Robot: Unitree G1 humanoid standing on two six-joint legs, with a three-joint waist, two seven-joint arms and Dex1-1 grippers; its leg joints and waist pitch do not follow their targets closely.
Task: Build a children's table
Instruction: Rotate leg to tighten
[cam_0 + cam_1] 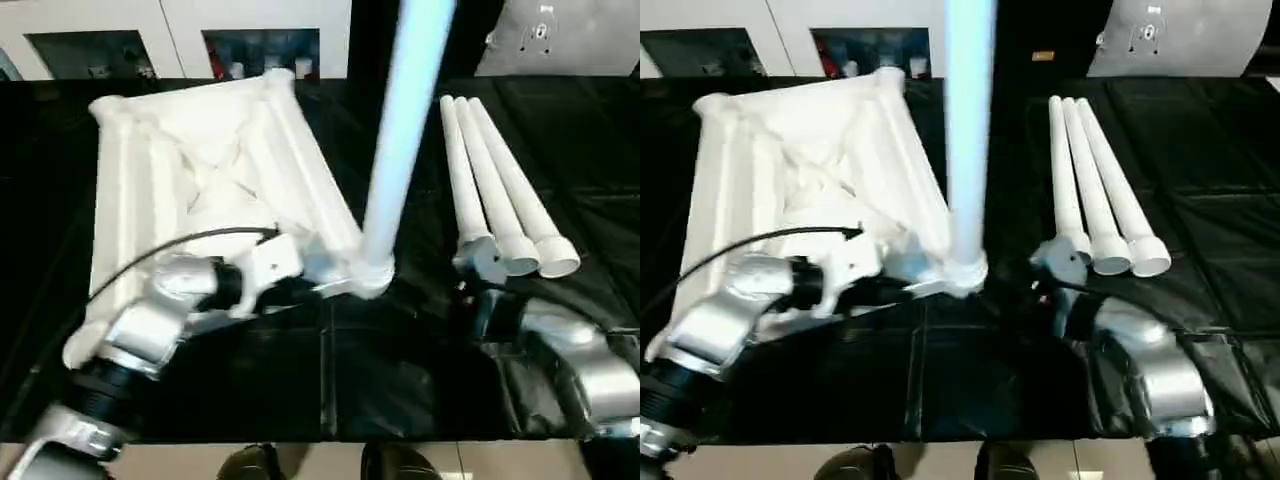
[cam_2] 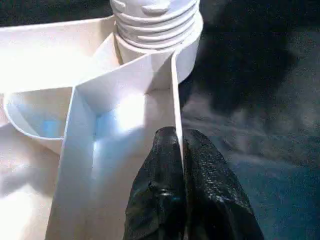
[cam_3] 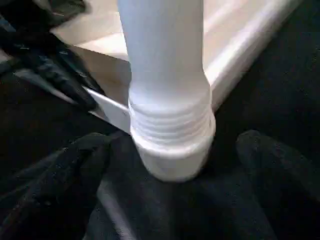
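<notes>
The children's table's white top [image 1: 200, 160] lies upside down on the black cloth. One white leg [image 1: 405, 130] stands upright in its near right corner socket [image 1: 372, 275], its threaded end [image 3: 170, 125] seated there. My left gripper [image 2: 181, 137] is shut on the top's thin rim [image 2: 175, 90] just beside that socket. My right gripper [image 3: 175, 142] is open, with its black fingers [image 3: 75, 165] wide apart on either side of the leg's base and not touching it. Three more legs [image 1: 500, 190] lie side by side to the right.
The black cloth [image 1: 400, 380] covers the work table up to its front edge near me. White cabinets [image 1: 180, 30] stand along the back. The three loose legs lie close to my right forearm [image 1: 590, 370].
</notes>
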